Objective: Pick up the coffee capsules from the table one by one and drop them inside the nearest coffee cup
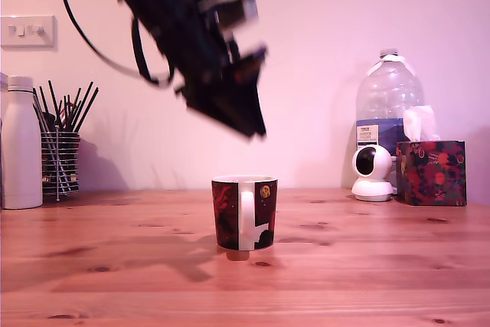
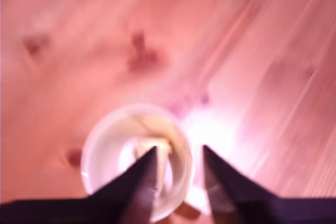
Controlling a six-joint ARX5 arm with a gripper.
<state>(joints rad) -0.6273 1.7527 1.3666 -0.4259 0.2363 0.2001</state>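
Claw (image 2: 179, 153) spread, empty, hanging above mug (image 1: 244, 212) on worktop (image 1: 367, 266); blurred pale capsule (image 2: 152, 148) lying inside mug.

Mug (image 1: 244, 212): middle of the tabletop (image 1: 115, 266), under the gripper (image 1: 249, 124).
Capsule (image 2: 152, 150): inside the mug (wrist view).
Bottle (image 1: 20, 143), straw holder (image 1: 61, 155): back edge, exterior view's left.
Water jug (image 1: 387, 101), camera (image 1: 372, 172), tissue box (image 1: 431, 171): back edge, exterior view's right.
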